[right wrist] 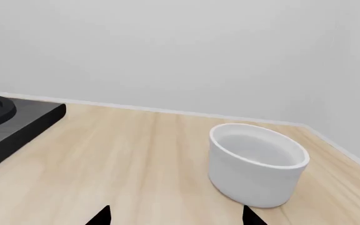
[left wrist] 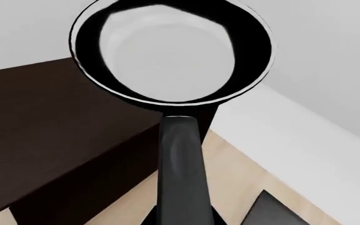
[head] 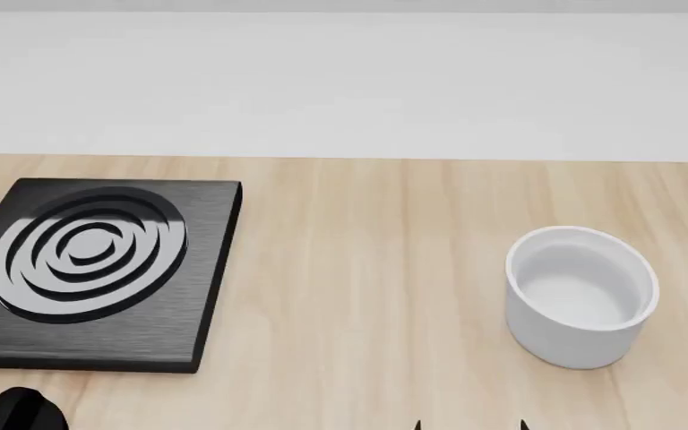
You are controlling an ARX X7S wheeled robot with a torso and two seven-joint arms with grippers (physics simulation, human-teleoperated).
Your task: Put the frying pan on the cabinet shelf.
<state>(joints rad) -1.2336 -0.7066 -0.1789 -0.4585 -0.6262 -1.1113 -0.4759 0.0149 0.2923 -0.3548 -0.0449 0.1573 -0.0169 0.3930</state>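
In the left wrist view, the frying pan is round and black with a glossy pale-reflecting inside and a thin silvery rim. Its black handle runs back into my left gripper, which is shut on it. The pan hangs above the far corner of a dark brown cabinet, close to the white wall. I cannot tell whether it touches the cabinet. The pan is out of the head view. My right gripper is open and empty, low over the wooden counter, and its fingertips show at the head view's bottom edge.
A black square slab with concentric rings lies at the left of the wooden counter and also shows in the right wrist view. A white cylindrical bowl stands at the right, just beyond my right gripper. A white wall runs behind.
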